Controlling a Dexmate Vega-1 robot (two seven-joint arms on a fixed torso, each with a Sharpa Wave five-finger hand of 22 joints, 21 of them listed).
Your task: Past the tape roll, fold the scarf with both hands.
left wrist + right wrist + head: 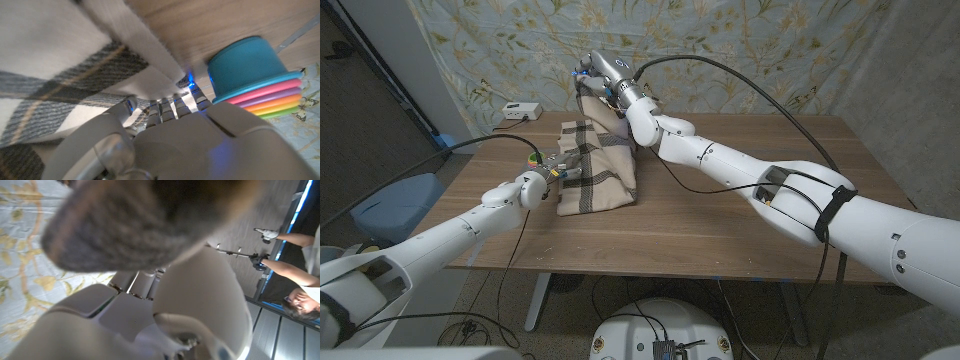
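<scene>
Scarf (595,168) lies on the wooden table (740,220) toward its left-middle part, cream/beige wool-like cloth with dark grey plaid bands and thin tan lines, partly doubled over, near edge lying flat and far end lifted off the surface. Left hand (552,170) is at the scarf's left edge, near side; in the left wrist view the fingers (167,107) lie open beside the cloth edge, so it holds nothing there. Right beside that hand in the left wrist view stands a stack of nested cups (260,75), teal one outermost, then pink, purple, orange, green rims; in the head view it is only a small coloured bit by the left wrist. Farther back, right hand (603,75) is raised above the table's far side, holding the scarf's far end up, cloth hanging from it down to the table. Right wrist view is blurred: dark fuzzy cloth (150,220) sits right over the hand (165,310), finger spread can't be told there. Beyond, white box (521,111) with cable on the far left table corner, floral curtain (770,50) behind. Person (300,280) at edge of right wrist view.
</scene>
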